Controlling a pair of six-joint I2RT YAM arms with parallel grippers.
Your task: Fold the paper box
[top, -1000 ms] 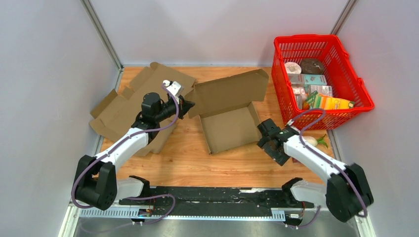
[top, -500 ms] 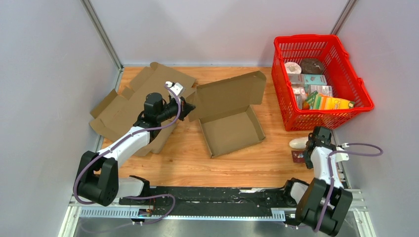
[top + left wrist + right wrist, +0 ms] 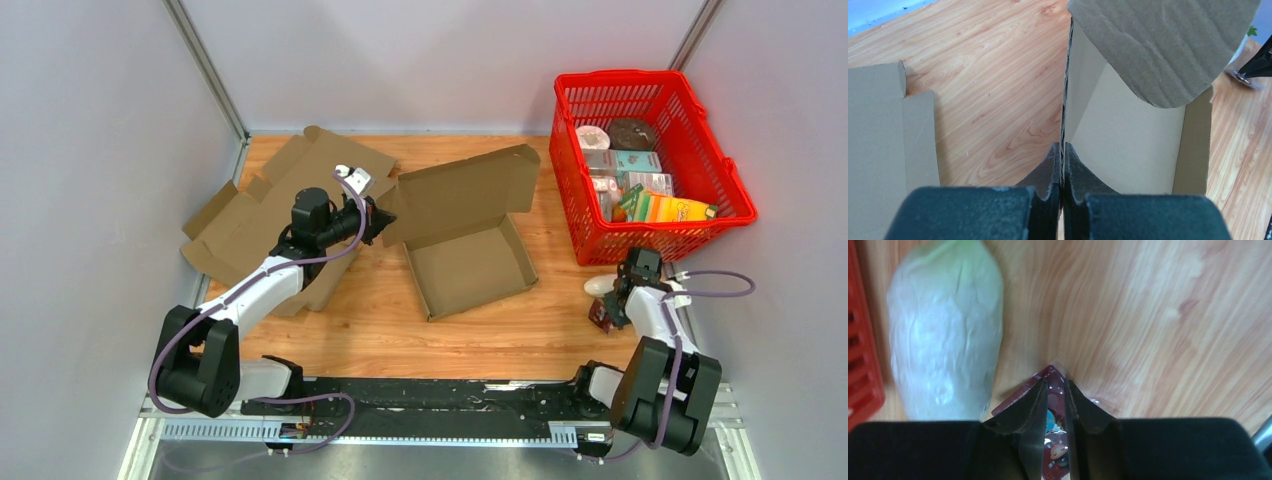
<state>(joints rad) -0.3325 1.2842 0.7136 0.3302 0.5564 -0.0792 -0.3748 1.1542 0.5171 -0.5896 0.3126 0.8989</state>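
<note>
Scene: a wooden tabletop (image 3: 400,330) seen from above, with two robot arms mounted at its near edge.
Box: a brown paper box (image 3: 470,250) sits open near the middle of the tabletop. Its side walls stand up and its lid is raised toward the far edge.
Left end effector: the left end effector (image 3: 1062,150) is clenched on the left end of the box's raised lid.
Right end effector: the right end effector (image 3: 1057,382) is at the right edge of the tabletop, well apart from the box. Its fingers are drawn close on the corner of a small dark red packet (image 3: 1054,452), apparently grasping it.
Nearby: a pale wrapped vegetable (image 3: 943,335) lies just beside the packet. A red basket (image 3: 735,205) of groceries fills the far right corner. Flat cardboard (image 3: 250,215) lies along the left edge.
Step in hand: judging by this, the walls are up and the lid is not yet closed, and only the left arm is on the box.
Next move: closing the lid probably calls for the right arm to return to the box while the left steadies the lid.
Hard to make out: the packet's print is blurred. The overhead view does not show whether it is lifted off the tabletop. The box's locking tabs are hidden.
</note>
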